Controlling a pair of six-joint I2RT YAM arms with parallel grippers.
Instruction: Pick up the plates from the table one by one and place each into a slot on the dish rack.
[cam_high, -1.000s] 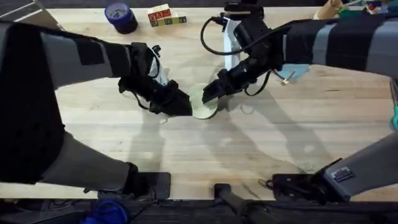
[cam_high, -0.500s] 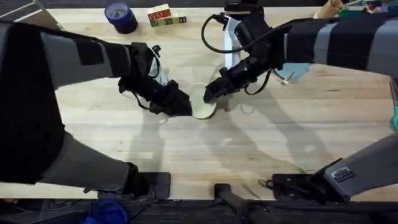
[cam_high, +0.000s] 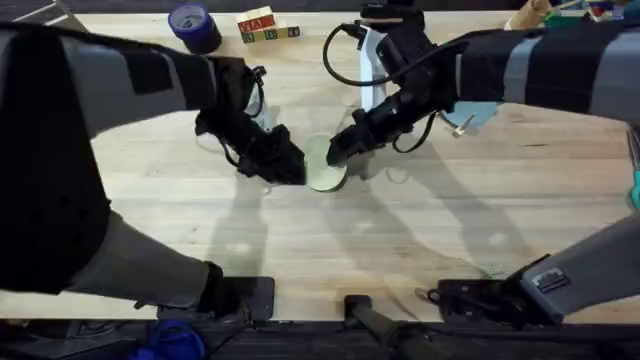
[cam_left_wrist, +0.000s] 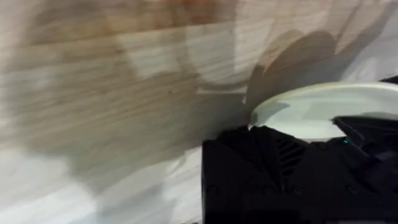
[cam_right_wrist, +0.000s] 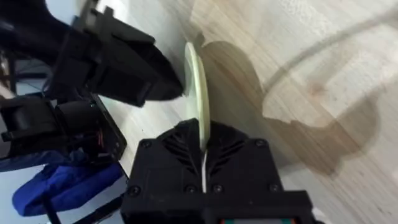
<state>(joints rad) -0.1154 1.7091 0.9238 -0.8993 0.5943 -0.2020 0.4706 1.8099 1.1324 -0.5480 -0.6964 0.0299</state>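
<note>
One plate (cam_right_wrist: 195, 81), the cream one, is in play, and the step in hand looks like lifting it off the tabletop (cam_high: 300, 240) for the rack. The right tool (cam_right_wrist: 203, 144) is clamped narrow on the plate's rim, with the plate tilted, its face turned up, and running straight away from the wrist. To do this well I would keep that pinch firm and deep on the rim, lift straight up before swinging, and hold the plate upright so it meets a slot edge-first. The left tool (cam_right_wrist: 163, 87) should back off at 9 o'clock before the lift, or it may drag the plate askew; a thin rim grip could also let the plate pivot.

From above, the plate (cam_high: 325, 165) sits near the tabletop's middle. The right tool (cam_high: 340, 150) holds it from 1 o'clock, and the left tool (cam_high: 287, 166) is against its edge at 9 o'clock. In the left wrist view the plate (cam_left_wrist: 323, 106) lies just beyond the left tool (cam_left_wrist: 280, 168). That tool is shut and not gripping the plate
</note>
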